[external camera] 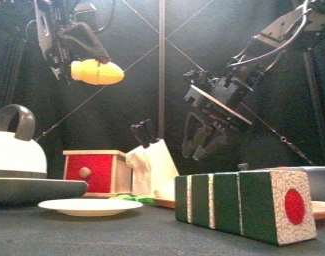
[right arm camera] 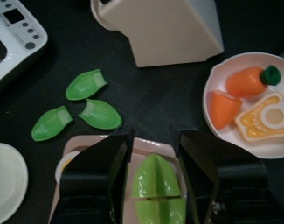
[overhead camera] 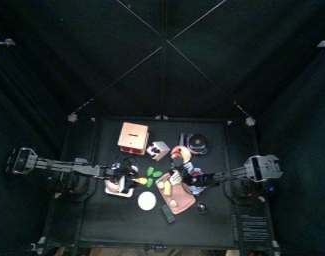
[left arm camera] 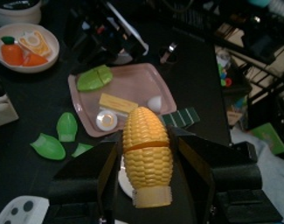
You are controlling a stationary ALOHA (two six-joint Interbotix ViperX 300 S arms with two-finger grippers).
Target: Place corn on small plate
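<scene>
My left gripper [left arm camera: 144,149] is shut on the yellow corn [left arm camera: 145,156]. In the front view it holds the corn [external camera: 95,71] high above the table's left side. The small plate [external camera: 89,207], a plain white disc, lies on the table below and holds nothing; it also shows in the top view [overhead camera: 147,200] and the right wrist view [right arm camera: 6,171]. My right gripper [right arm camera: 155,149] is open and hangs above a green piece [right arm camera: 157,181] that lies on the pinkish board [left arm camera: 135,83].
A white kettle [external camera: 15,146], a red box [external camera: 95,170] and a pale knife block [external camera: 157,166] stand behind the plate. A green-striped block [external camera: 245,204] stands front right. A dish of orange food [right arm camera: 256,98] and green leaves [right arm camera: 83,109] lie near the board.
</scene>
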